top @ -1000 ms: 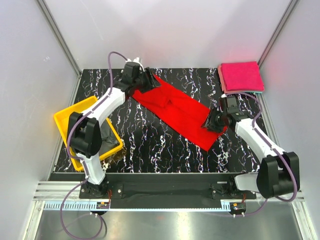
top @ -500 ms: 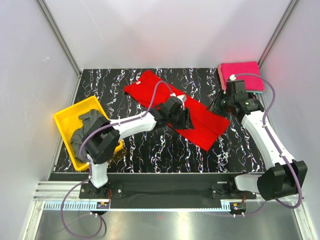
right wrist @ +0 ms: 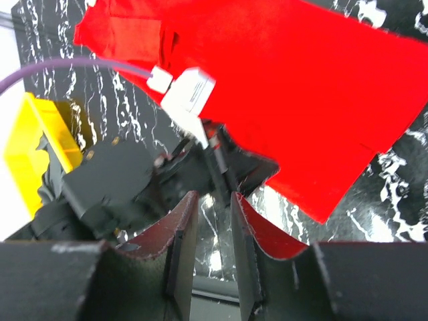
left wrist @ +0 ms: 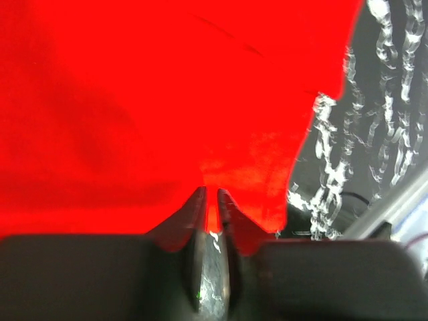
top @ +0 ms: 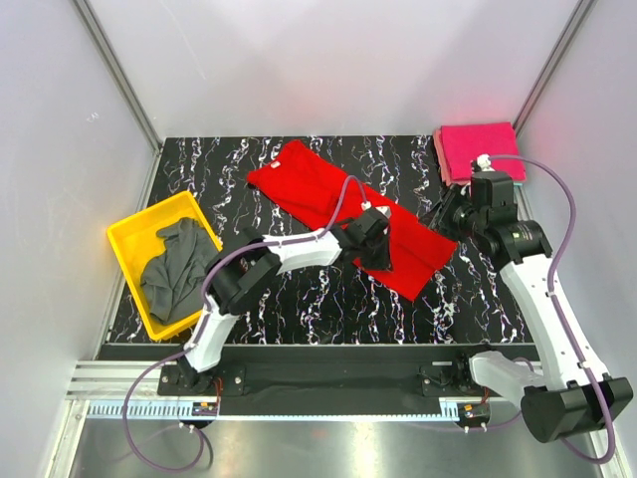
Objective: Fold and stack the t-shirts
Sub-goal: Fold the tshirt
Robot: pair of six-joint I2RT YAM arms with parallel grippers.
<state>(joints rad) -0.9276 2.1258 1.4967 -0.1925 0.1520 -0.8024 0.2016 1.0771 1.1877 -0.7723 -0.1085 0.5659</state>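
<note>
The red t-shirt [top: 328,194] lies in a long diagonal band across the black marbled table [top: 299,289]. My left gripper [top: 374,251] sits at its near edge, shut, with the red cloth [left wrist: 134,100] lying flat beyond the fingertips [left wrist: 211,200]. My right gripper [top: 453,214] hangs above the shirt's right end, mostly shut with nothing between its fingers [right wrist: 179,234]; it looks down on the red t-shirt [right wrist: 301,87] and the left wrist. A folded magenta-pink shirt stack [top: 481,151] sits at the back right. The dark grey shirt [top: 174,269] lies crumpled in the tray.
The yellow tray [top: 129,234] stands at the table's left edge. Grey walls and metal posts close in the back and sides. The left arm's purple cable [top: 343,204] arcs over the red shirt.
The left arm swung from the shirt's back-left end to its near edge and shut over the cloth. The right gripper left the shirt's right end, lifting up and back.
</note>
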